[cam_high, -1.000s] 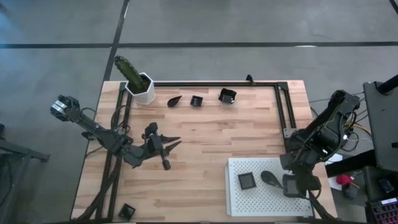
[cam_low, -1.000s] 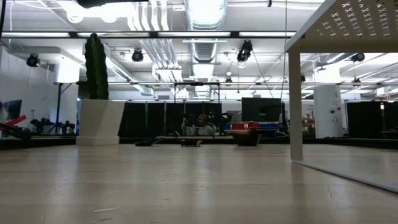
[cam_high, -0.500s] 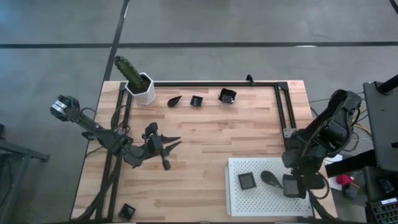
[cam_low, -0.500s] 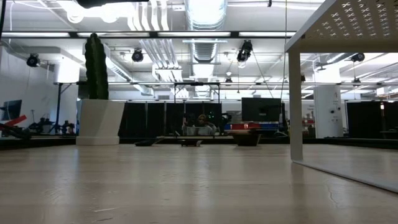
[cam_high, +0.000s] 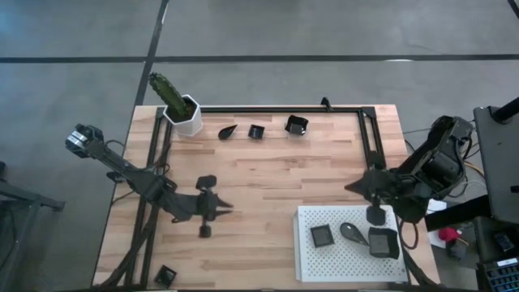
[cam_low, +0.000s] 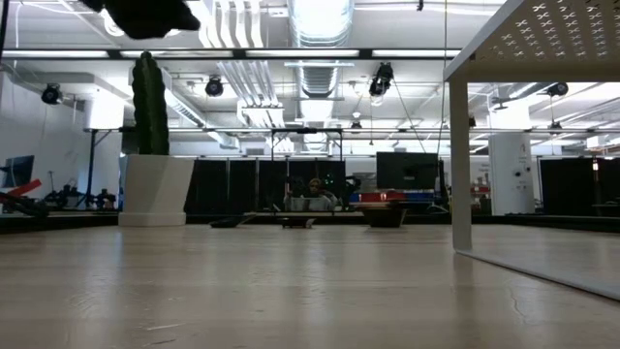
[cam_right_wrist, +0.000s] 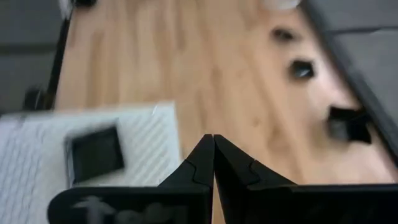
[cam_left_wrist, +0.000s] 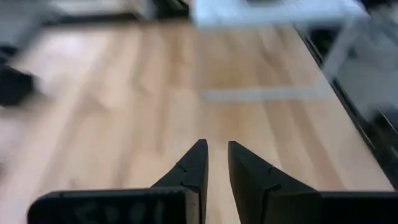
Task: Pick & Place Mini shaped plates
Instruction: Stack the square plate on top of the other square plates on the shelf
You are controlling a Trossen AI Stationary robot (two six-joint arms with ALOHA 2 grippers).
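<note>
On the wooden table (cam_high: pixel 276 186), the right gripper (cam_high: pixel 357 185) is closed and empty just past the white tray (cam_high: pixel 340 259) holding three mini plates (cam_high: pixel 322 236), the left gripper (cam_high: pixel 223 209) is narrowly open and empty, so next comes fetching the plate at the near left corner.

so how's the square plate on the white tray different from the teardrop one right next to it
The square plate has straight sides and a raised rim framing a flat middle; the teardrop plate is rounded and narrows to a point at one end. The square plate sits nearer the left edge of the white tray; the teardrop plate lies between it and a third dark plate. Both are small, near-black and rest flat on the tray.
</note>
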